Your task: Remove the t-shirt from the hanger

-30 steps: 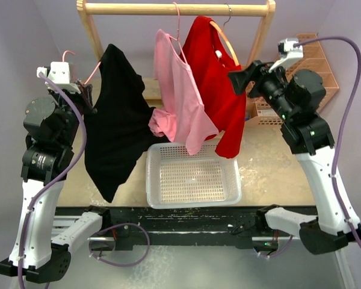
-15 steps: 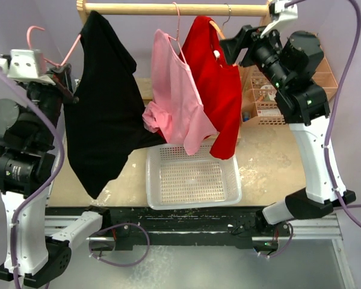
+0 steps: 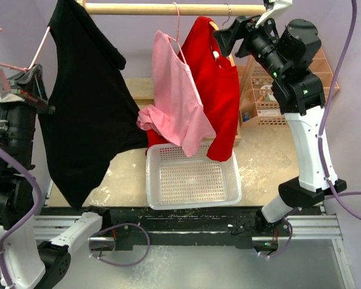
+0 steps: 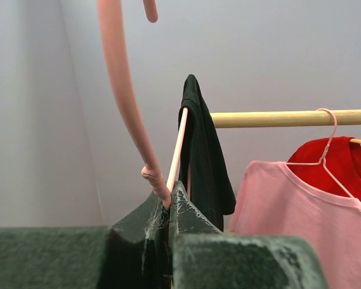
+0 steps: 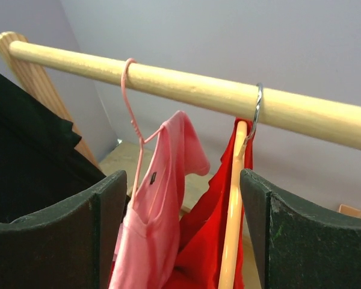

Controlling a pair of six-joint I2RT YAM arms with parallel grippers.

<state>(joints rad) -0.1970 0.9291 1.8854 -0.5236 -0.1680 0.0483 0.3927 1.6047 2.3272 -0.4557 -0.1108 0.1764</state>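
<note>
From above, my left gripper [image 3: 33,75], at the left edge of the frame, is pressed together on the pink hanger [image 3: 43,43]. The black t-shirt [image 3: 84,108] hangs from it, below the left end of the wooden rail [image 3: 168,9]. My right gripper [image 3: 224,35], upper right, stands spread beside the red shirt [image 3: 222,90].

In the left wrist view, I pinch the hanger at its neck, low in the centre. The hook at the upper left is free of the rail, so I carry the t-shirt's weight.

In the right wrist view, my jaws stand wide on both sides of the wooden hanger [image 5: 234,198] and hold nothing. I judge this arm is raised to grasp that hanger.
</note>
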